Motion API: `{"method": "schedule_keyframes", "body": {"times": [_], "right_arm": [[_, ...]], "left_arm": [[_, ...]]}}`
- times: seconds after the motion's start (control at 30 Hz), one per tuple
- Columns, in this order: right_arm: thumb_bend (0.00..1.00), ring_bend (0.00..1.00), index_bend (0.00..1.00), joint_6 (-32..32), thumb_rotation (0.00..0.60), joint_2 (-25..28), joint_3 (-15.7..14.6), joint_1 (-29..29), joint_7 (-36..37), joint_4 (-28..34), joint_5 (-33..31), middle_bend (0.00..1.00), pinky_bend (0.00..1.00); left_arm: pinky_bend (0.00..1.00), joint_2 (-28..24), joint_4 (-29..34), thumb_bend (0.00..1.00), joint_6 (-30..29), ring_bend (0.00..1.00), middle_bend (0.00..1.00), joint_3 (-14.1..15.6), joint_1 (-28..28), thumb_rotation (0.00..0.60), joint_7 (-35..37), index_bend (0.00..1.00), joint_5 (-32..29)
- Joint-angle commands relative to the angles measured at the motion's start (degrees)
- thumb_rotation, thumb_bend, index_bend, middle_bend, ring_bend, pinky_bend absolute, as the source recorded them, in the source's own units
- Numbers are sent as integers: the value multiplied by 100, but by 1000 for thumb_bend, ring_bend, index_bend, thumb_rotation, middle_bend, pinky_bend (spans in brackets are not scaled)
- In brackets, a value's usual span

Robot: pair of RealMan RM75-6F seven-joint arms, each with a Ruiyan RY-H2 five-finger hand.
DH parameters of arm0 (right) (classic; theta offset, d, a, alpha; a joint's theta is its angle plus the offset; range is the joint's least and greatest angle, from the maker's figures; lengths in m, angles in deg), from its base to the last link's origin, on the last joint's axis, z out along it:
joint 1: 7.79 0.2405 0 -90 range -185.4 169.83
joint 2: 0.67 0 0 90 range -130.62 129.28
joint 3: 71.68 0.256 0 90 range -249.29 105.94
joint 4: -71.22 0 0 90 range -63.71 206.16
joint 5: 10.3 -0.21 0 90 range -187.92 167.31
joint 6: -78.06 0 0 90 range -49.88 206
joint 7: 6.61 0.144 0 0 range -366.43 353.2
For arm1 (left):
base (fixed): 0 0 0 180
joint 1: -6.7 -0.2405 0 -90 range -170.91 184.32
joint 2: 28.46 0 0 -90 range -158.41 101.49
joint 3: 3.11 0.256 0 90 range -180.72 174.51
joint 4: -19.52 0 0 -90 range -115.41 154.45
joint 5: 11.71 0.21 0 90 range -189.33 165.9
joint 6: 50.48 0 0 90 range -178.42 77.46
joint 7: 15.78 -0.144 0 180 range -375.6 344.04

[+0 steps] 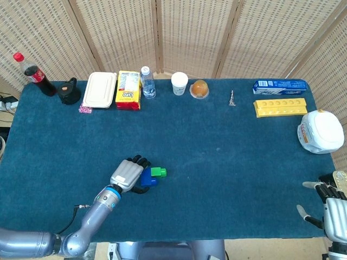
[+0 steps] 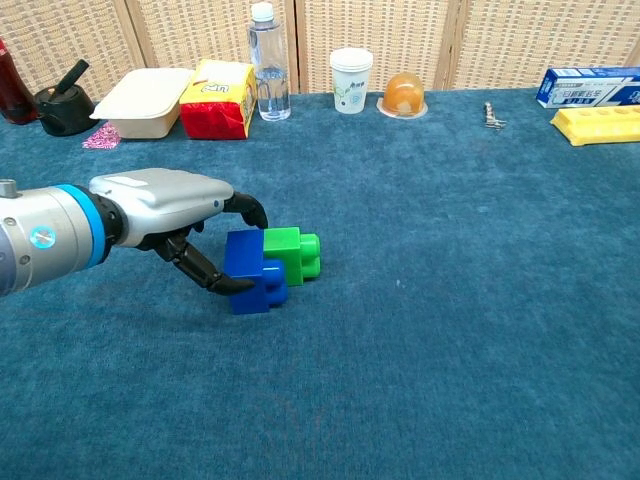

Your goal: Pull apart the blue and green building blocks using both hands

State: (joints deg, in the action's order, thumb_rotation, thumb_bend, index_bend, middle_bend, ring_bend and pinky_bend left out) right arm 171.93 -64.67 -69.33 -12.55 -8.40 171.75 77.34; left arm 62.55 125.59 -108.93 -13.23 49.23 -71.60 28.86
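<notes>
The blue block and green block lay joined together on the blue table, a little in front of its middle and left of centre, the green one on the right. The left hand was at the blue block's left side, fingers curved around it above and below; whether they were clamped or only touching I could not tell. That placement probably left the green end free for the other hand. The right hand hung at the near right corner, well apart, fingers spread and holding nothing.
</notes>
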Motion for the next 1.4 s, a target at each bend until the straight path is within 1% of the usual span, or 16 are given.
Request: {"method": "schedule_keyframes", "body": {"times": [0.03, 0.17, 0.33, 0.43, 0.6, 0.67, 0.77, 0.83, 0.9, 1.03, 1.17, 1.27, 1.4], "right_arm": [[255, 347, 345, 15, 600, 5, 7, -13, 18, -5, -13, 378, 288], [255, 346, 345, 58, 600, 13, 17, -41, 62, -21, -17, 378, 288], [255, 346, 345, 97, 600, 18, 13, -79, 113, -48, -20, 378, 288], [255, 346, 345, 117, 600, 21, 10, -102, 132, -63, -26, 378, 288], [255, 347, 345, 155, 600, 23, 14, -130, 141, -65, -23, 378, 288], [255, 347, 345, 157, 600, 27, 16, -139, 135, -59, -33, 378, 288], [255, 346, 345, 153, 600, 26, 18, -143, 132, -54, -36, 378, 288], [255, 347, 345, 145, 600, 33, 30, -139, 129, -47, -47, 378, 288], [255, 347, 345, 131, 600, 33, 35, -131, 118, -36, -47, 378, 288], [255, 346, 345, 16, 600, 28, 25, -90, 162, -12, -69, 378, 288], [255, 347, 345, -177, 600, 36, 20, -9, 377, 13, -105, 378, 298], [255, 377, 345, -315, 600, 54, 25, 64, 552, 45, -108, 383, 328], [254, 397, 345, -594, 600, 82, 45, 230, 863, 126, -103, 394, 362]], "left_arm": [[303, 62, -56, 318, -66, 135, 207, 46, 118, 342, -39, 232, -114], [303, 102, -82, 334, -162, 135, 207, 107, 259, 336, -109, 241, -237], [303, 125, -95, 339, -334, 135, 207, 222, 378, 343, -185, 242, -337], [304, 120, -106, 340, -383, 135, 207, 284, 438, 337, -196, 242, -403], [304, 104, -133, 342, -419, 135, 207, 384, 549, 344, -253, 245, -447], [304, 96, -145, 344, -451, 135, 211, 427, 581, 340, -249, 261, -456], [307, 89, -173, 345, -487, 151, 237, 460, 610, 353, -214, 321, -437], [330, 100, -221, 349, -513, 184, 265, 482, 628, 358, -160, 377, -369], [348, 121, -268, 354, -544, 204, 281, 498, 637, 359, -103, 404, -263], [360, 121, -340, 371, -510, 224, 298, 520, 656, 366, 61, 419, -50], [368, 57, -431, 381, -350, 237, 314, 493, 699, 365, 320, 438, 196], [379, -41, -431, 382, -167, 237, 314, 471, 737, 351, 546, 438, 411], [381, -234, -385, 386, 78, 238, 315, 405, 806, 358, 876, 438, 784]]}}
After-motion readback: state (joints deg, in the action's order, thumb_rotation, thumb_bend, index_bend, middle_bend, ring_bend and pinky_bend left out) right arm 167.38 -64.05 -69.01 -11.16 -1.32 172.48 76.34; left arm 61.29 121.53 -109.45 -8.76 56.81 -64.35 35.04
